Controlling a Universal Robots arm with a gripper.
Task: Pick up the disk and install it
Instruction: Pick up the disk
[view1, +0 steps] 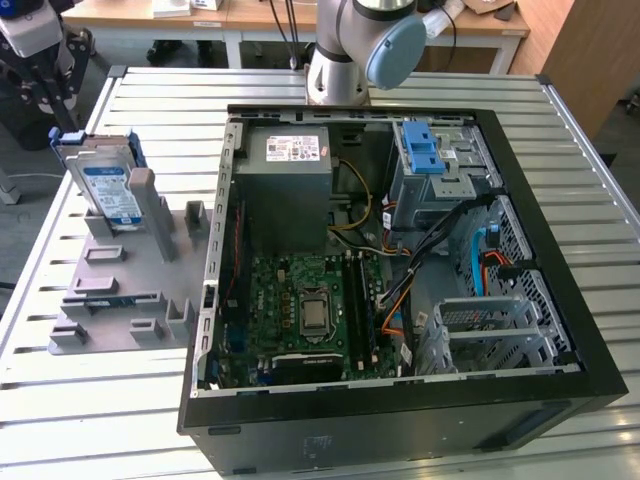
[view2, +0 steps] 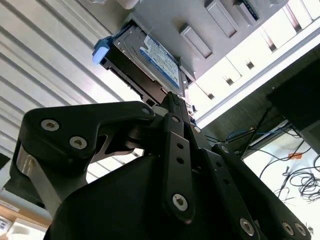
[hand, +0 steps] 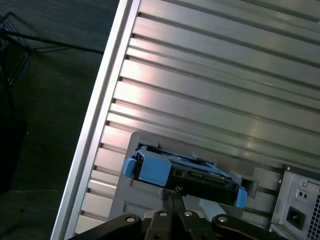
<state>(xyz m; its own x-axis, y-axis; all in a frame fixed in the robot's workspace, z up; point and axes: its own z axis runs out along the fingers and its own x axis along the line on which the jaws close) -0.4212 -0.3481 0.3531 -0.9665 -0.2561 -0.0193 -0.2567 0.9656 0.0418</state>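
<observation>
While scanning the exterior view, finding the disk (view1: 105, 185) propped on edge in the grey fixture (view1: 110, 295) on the slatted table (view1: 60, 420), off to the exterior view's left of the open computer case (view1: 400, 412) and apart from it. Leaning back a touch, blue carrier around it, label facing out. Over to the first wrist view: catching the gripper (hand: 172, 191) right beside the disk's dark connector edge, fingertips pinched together with nothing between them. Touching or just short, cannot tell. Not lifted, not installed. Inside the case, noting the grey power supply (view1: 297, 200), the green motherboard (view1: 300, 310) and a blue latch (view1: 423, 150) on the drive cage, plus the arm (view1: 345, 50) rising behind the case.
</observation>
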